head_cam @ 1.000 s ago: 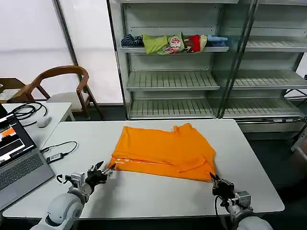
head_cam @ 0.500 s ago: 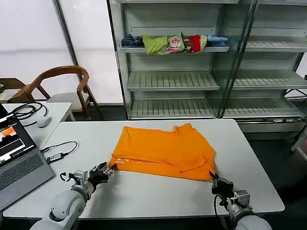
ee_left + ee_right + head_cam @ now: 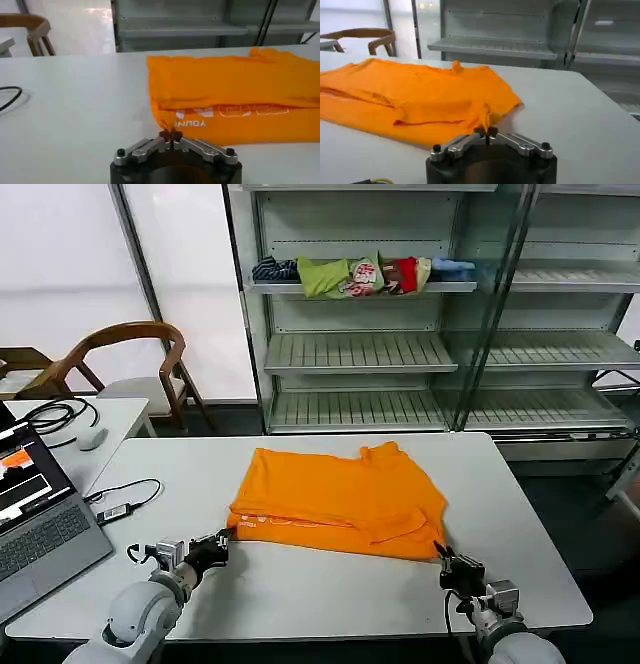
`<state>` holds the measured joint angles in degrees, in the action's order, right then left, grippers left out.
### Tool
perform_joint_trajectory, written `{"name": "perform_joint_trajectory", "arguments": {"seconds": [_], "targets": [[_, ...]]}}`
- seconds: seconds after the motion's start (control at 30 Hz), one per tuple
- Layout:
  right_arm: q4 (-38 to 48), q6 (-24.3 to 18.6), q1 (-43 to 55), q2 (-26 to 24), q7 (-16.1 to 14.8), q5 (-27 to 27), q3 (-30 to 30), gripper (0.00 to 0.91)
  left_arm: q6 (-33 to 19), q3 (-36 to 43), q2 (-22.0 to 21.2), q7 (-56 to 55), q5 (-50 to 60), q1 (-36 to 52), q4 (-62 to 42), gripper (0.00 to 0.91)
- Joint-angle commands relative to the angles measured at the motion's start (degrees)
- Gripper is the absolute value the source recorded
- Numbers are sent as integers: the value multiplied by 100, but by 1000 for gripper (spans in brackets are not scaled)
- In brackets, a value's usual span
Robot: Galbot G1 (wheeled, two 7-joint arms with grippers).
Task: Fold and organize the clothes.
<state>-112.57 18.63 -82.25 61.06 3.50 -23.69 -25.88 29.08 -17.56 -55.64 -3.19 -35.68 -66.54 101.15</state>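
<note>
Here, left gripper (image 3: pixel 170 135) pinches orange T-shirt (image 3: pixel 340 499) hem corner | right gripper (image 3: pixel 486 131) clamps opposite corner | shelf (image 3: pixel 300 286) beyond holds garment heap (image 3: pixel 365 274).

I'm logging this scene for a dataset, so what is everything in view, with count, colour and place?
T-shirt: one, bright orange, partly folded at the middle of the table, pale lettering near its hem.
Table: one, white, in front of the robot.
Heap of garments: one, green, red and blue, on an upper shelf.
Shelving unit: one, grey, behind the table.
Chairs: two, brown wood, rear left.
Laptop: one, grey, open, far left.
Cables: two, black, beside the laptop.
Left hand: shut on the shirt's near left corner.
Right hand: shut on the shirt's near right corner.
</note>
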Motion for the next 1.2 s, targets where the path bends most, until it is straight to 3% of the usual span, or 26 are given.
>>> {"name": "perform_joint_trajectory", "arguments": {"seconds": [0.03,0.53,0.9,1.2], "targets": [[-197,-10,-228,-4,-10,-2,-18,0,32,-134,6,0,-24,-322,371,10],[-883,-317,-1572,14,-145,387,-319,0,-107,-1527,239,43,-37,-2666,1870,10],[-1309,-488,-2316,50,-168,546,-577,0,-245,-1950,215,89,22,-3647,2350,10],[-1176,-601,-2324,116,-139,689,-505,0,-275,-1865,166,102,189,-3831,2404,30]]}}
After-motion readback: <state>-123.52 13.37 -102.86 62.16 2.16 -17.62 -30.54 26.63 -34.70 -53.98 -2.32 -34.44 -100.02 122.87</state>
